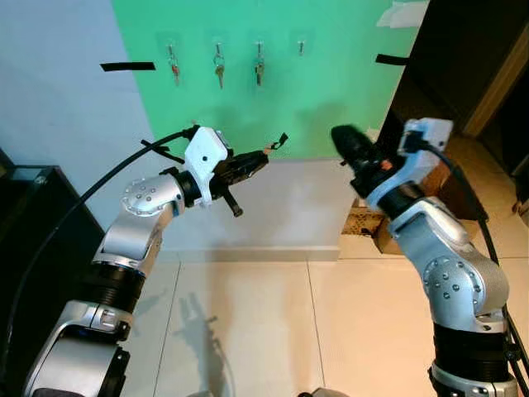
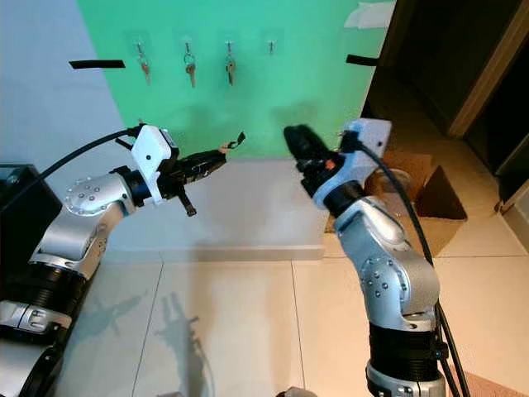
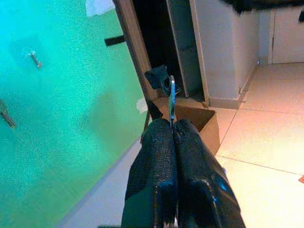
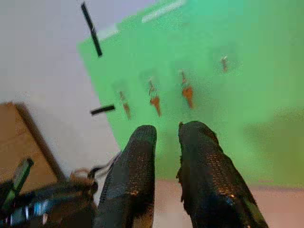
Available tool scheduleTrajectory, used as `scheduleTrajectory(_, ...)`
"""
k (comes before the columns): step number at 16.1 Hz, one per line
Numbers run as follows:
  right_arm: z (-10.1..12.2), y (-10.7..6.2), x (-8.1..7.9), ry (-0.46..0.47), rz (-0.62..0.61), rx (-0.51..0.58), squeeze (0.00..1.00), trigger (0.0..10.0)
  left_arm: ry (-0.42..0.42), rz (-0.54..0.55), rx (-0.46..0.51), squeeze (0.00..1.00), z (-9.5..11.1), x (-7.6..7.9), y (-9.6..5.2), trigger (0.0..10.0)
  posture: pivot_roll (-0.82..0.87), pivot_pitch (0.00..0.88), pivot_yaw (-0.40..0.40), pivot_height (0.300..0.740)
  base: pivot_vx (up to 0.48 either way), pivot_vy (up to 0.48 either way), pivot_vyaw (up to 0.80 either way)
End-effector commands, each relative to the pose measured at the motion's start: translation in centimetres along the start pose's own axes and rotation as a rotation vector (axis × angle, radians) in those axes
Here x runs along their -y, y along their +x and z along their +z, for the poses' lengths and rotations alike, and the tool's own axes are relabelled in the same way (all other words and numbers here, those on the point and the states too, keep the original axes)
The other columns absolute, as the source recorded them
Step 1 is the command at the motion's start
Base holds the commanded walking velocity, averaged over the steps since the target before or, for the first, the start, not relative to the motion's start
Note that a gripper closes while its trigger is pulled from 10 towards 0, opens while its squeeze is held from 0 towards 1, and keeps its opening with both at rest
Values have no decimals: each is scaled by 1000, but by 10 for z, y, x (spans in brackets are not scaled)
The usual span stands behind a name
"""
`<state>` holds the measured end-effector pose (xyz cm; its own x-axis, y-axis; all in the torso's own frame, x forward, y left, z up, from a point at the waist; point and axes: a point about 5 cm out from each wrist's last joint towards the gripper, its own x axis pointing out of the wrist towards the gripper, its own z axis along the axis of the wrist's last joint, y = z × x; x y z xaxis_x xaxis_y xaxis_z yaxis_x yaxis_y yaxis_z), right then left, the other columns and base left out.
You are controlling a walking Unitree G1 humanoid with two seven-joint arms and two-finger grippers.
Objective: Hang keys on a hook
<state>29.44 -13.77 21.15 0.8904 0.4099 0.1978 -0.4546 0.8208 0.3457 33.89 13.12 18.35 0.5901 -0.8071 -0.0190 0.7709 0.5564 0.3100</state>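
So the left gripper (image 1: pixel 263 157) has its jaws pinched tight on a key (image 3: pixel 172 97), and the key with its little black tag (image 1: pixel 282 140) pokes out past the tips. Gripping it by the blade end like that makes sense, since the ring end stays free out front, which is the bit that has to go over a hook.

Up and ahead of those jaws is the green wall panel (image 1: pixel 331 74) with four small hooks in a row. Three of them already carry keys (image 1: pixel 218 68), and the empty hook (image 1: pixel 301 45) is the one farthest toward the right-arm side, higher than the jaws and well apart from them. My guess is that's the target, which would explain why the arm is stretched forward with the key held up at an angle and not pointing down.

The right gripper (image 1: pixel 343 141) holds nothing, its jaws narrow with a slim gap between the black fingers (image 4: pixel 135 166). It's raised off to the side of the key, level-ish with the left jaws but not touching, and drawing away from the key.

Hanging isn't done yet; the key is in the air, below the hook row. Tricky part will be lining that small ring up with such a tiny hook
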Motion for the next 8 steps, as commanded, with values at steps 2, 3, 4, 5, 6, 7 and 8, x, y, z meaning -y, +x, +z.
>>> scheduleTrajectory(2, 8, -4, 4, -6, -15, 39, 1000, 10000, 11, 10, -33, 0, -4, -2, -2, 0, -120, 0, 52, 740, 0, 0, 0)
scheduleTrajectory(3, 4, -6, 6, -19, -31, 25, 1000, 10000, 11, 17, -32, 0, -5, -2, -2, 0, -120, 0, 52, 740, 0, 0, 0)
scheduleTrajectory(4, -5, -13, 12, -52, -96, -12, 1000, 10000, 4, 34, -33, 0, -6, -2, -2, 0, -121, 0, 59, 740, 0, 0, 0)
scheduleTrajectory(5, -15, -20, 19, -124, -174, -56, 1000, 10000, -9, 57, -44, 0, -11, -1, -3, 0, -119, 0, 59, 740, 0, 0, 0)
scheduleTrajectory(6, -27, -29, 26, -133, -252, -113, 1000, 10000, -17, 90, -64, 0, -17, -1, -6, 0, -114, 0, 59, 740, 0, 0, 0)
scheduleTrajectory(7, -37, -38, 33, -153, -326, -145, 1000, 10000, -30, 134, -85, 0, -22, -1, -10, 0, -111, 0, 60, 740, 0, 0, 0)
scheduleTrajectory(8, -46, -49, 42, -168, -428, -157, 1000, 10000, -54, 214, -116, 0, -28, -3, -15, 0, -98, 0, 57, 740, 0, 0, 0)
